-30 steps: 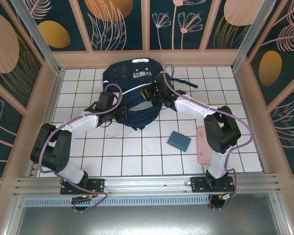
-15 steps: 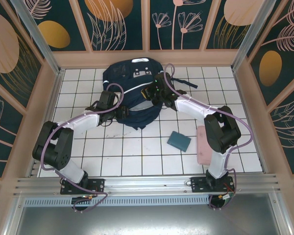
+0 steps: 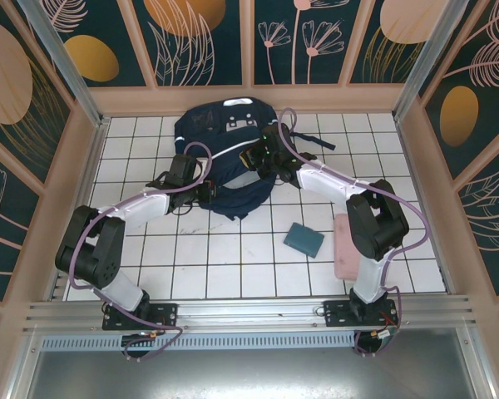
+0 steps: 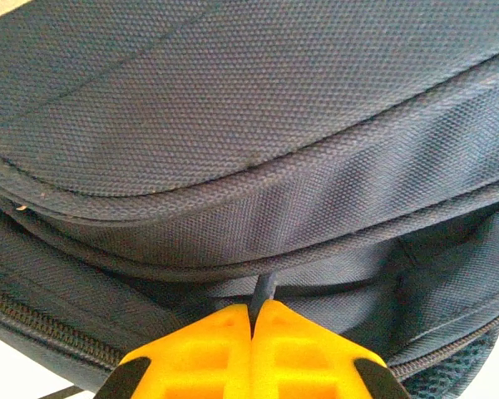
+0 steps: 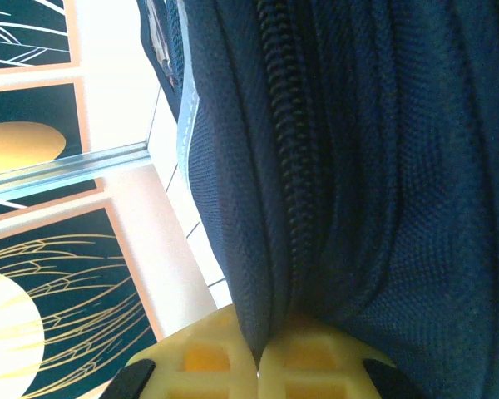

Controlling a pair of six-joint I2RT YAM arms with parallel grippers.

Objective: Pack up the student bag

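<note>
Navy coarse-weave student bag (image 5: 382, 166), fabric pinched in yellow right hand (image 5: 258, 347)

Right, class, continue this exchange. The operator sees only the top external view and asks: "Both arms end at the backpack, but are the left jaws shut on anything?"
Observer: Yes. In the left wrist view the yellow fingers meet, pinching a thin dark tab that sticks out of the student bag.
Operator: And the right jaws?
Observer: The right wrist view shows its fingers closed on a fold of the bag's navy fabric.
Operator: Is a zip anywhere near that fold?
Observer: A zip runs right down to the pinched fold, and it looks closed along the stretch in view.
</note>
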